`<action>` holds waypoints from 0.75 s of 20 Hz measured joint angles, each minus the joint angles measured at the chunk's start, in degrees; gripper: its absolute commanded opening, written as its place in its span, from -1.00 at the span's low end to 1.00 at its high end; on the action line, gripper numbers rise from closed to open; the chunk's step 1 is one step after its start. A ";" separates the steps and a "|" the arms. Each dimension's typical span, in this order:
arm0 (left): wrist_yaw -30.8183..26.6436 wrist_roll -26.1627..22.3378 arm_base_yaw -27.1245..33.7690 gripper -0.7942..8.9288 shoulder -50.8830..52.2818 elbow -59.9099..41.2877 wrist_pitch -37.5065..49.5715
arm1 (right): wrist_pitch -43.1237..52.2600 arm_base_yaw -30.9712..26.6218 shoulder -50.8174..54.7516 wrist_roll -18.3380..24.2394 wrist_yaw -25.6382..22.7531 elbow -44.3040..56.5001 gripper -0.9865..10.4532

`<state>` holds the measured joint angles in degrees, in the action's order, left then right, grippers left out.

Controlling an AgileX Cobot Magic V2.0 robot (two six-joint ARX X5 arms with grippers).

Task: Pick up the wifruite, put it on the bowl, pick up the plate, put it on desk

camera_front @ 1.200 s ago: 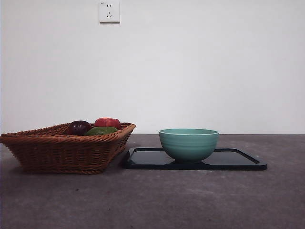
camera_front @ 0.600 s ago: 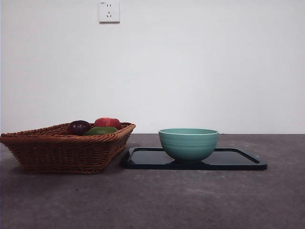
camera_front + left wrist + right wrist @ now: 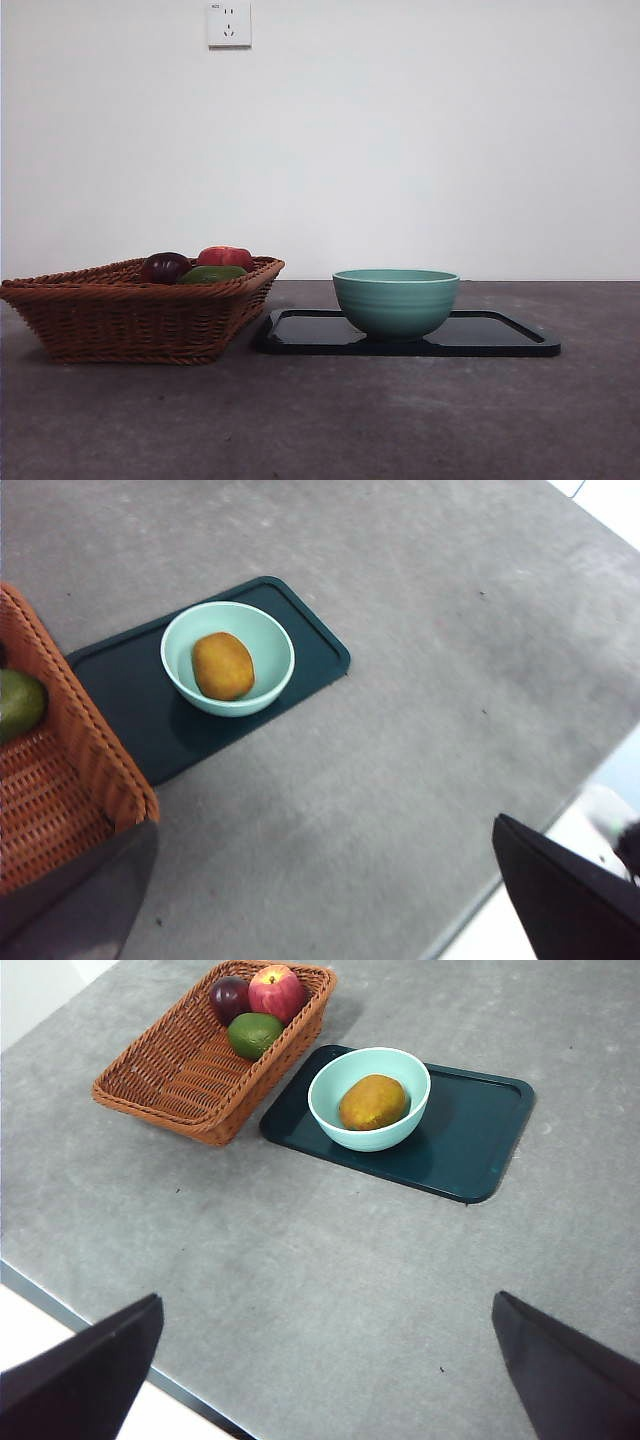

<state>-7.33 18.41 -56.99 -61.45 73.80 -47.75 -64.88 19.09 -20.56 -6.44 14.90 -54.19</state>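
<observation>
Wicker brown sits farthest left in my front view: the basket (image 3: pixel 140 310) with a dark purple fruit (image 3: pixel 165 267), a red apple (image 3: pixel 226 257) and a green fruit (image 3: pixel 212 273) showing above its rim. Just right of it lies the dark tray (image 3: pixel 500 335), which I take as the plate of the task, flat on the grey surface (image 3: pixel 400 420), carrying the mint-teal bowl (image 3: pixel 396 303). From both wrist cameras I see the wifruite (image 3: pixel 373 1102) lying inside that bowl, so I judge the first half finished and the tray as the job left. Neither arm shows in the front view; both hang high and well apart from everything. My left hand (image 3: pixel 320 880) stands wide and holds nothing, and my right hand (image 3: pixel 325 1360) is likewise spread wide and empty. The risk I see ahead is the tray's low, thin lip: a shallow grip on one edge could slip, or tilt it so the loaded bowl slides off and the fruit rolls out. The basket sits almost against the tray's near end, so coming in from that side could nudge it.
</observation>
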 measured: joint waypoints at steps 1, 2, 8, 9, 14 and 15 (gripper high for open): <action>0.00 0.17 0.59 0.30 -2.93 2.03 0.00 | 0.00 0.00 0.00 0.00 0.00 0.00 0.09; 0.00 0.15 1.18 0.30 -5.75 3.91 0.00 | 0.00 0.00 0.00 0.00 -0.02 0.00 0.09; 0.00 -1.46 5.27 0.30 -23.67 17.53 -6.40 | 0.00 0.00 0.00 0.00 0.00 0.00 0.09; 0.00 -1.60 5.95 0.30 -26.75 20.06 -7.96 | -0.02 0.00 0.00 0.00 0.00 0.00 0.09; 0.02 -3.80 9.29 0.30 -42.64 35.87 -17.00 | -0.02 0.00 0.00 0.00 0.00 0.00 0.09; 0.02 -4.31 9.73 0.30 -45.55 39.43 -18.67 | -0.02 0.00 0.00 0.00 0.00 0.00 0.09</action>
<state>-7.31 14.11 -47.27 -107.00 113.23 -66.41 -64.90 19.09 -20.56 -6.44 14.90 -54.19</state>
